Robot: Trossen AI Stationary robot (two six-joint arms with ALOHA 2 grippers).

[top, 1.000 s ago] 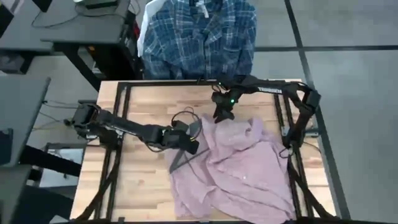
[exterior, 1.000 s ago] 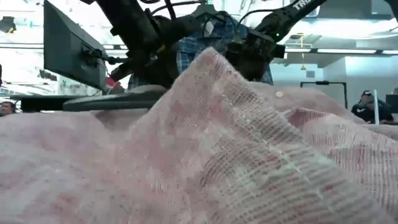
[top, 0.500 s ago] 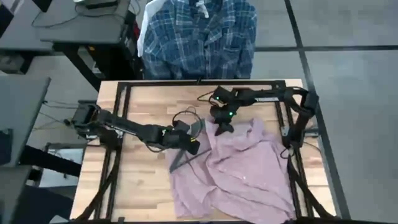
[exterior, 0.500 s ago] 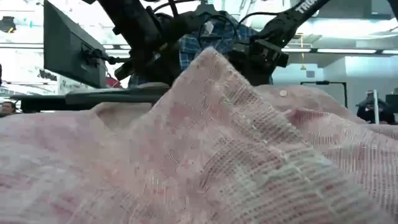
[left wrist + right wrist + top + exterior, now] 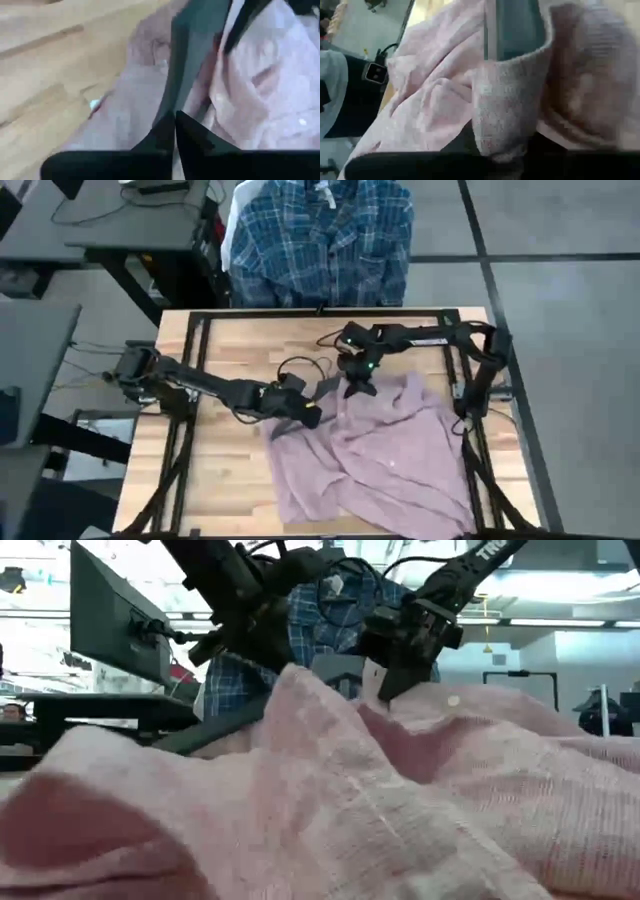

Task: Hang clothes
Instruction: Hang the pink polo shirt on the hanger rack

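Note:
The dusty pink shirt [image 5: 390, 450] lies crumpled on the wooden table [image 5: 220, 350], toward its right and near side. A dark flat hanger [image 5: 325, 387] sticks out from under the shirt's far left edge, and its near arm is hidden under the cloth. My left gripper [image 5: 308, 415] is shut on nothing, beside the hanger. My right gripper [image 5: 357, 387] is shut on the shirt's far edge, just right of the hanger. The blue-and-white plaid shirt [image 5: 320, 240] hangs beyond the table's far edge. My left gripper has the hanger's flat dark arm [image 5: 172, 112] beside its two shut fingers, which lie roughly along the arm, slanting down from the table's left. The arm runs on past the fingertips over the pink cloth. My right gripper pinches a fold at the pink shirt's far edge [image 5: 500, 117] between its two fingers, slanting down from the far right. The fold stands raised off the table [image 5: 375, 680] beside the hanger's arm [image 5: 517, 30]. The rest of the shirt lies slack on the table.
Black frame rails [image 5: 195, 380] run along the table's left and right sides. A loose cable [image 5: 295, 365] loops near the left gripper. Bare wood lies at the table's left and far left. A dark desk [image 5: 130, 225] stands beyond the far left corner.
My right gripper has gone toward the table's near side and down onto the pink shirt's far edge and has taken hold of it. The shirt's left edge has spread over the hanger's near arm, which showed before. In the low view the cloth's high ridge has sunk and shifted.

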